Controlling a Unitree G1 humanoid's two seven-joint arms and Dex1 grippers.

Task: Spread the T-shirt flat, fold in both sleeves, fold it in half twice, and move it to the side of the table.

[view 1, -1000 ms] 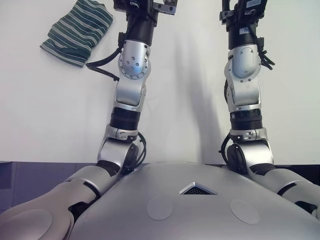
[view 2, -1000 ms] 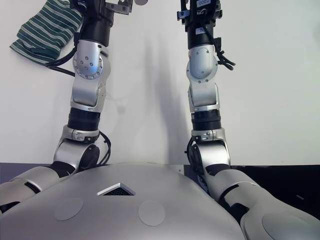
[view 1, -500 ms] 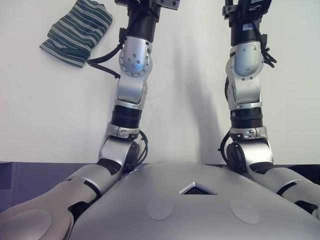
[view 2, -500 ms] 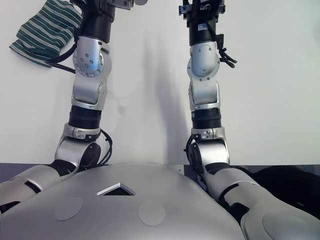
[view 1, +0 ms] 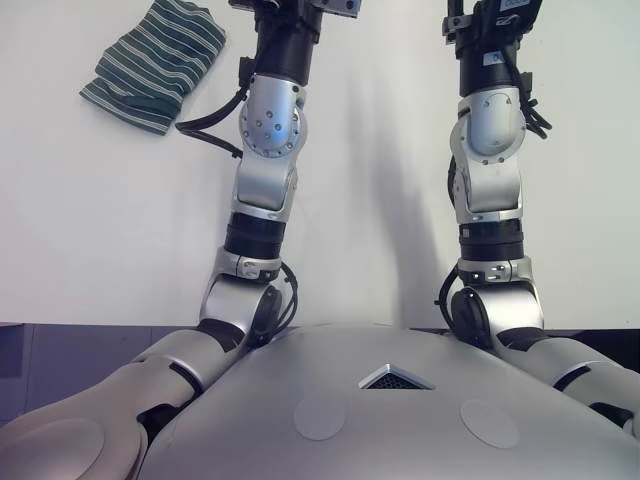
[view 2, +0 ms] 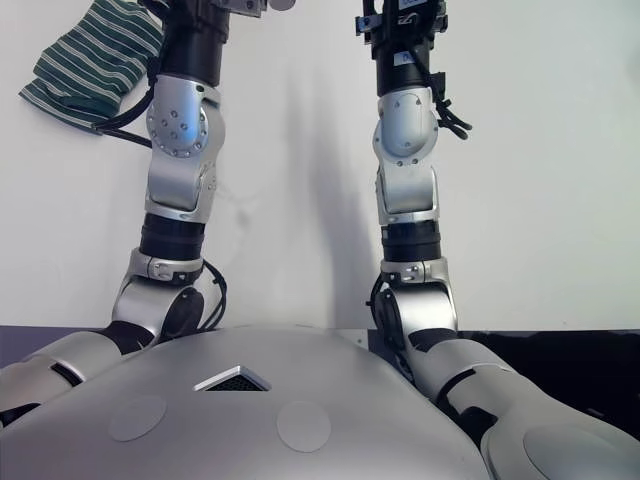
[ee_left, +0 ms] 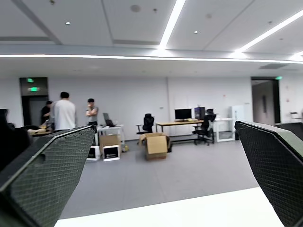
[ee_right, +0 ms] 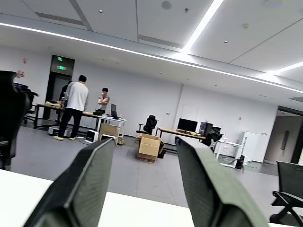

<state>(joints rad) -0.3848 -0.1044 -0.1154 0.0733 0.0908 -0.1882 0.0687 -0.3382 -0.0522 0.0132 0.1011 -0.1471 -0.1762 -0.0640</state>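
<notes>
The striped T-shirt point(view 1: 155, 65) lies bundled at the desk's point(view 1: 100, 220) far left edge. The left fingers point(ee_left: 52, 165) are spread wide and the right fingers point(ee_right: 85, 189) are apart, both empty. It looks soft, light and floppy, so pinch a folded edge through all layers.

Soft striped cloth T-shirt point(view 1: 155, 62), smooth matt table point(view 1: 90, 220), rough cross-hatched pads point(ee_left: 52, 170) of the left end effector point(ee_left: 165, 126)
</notes>
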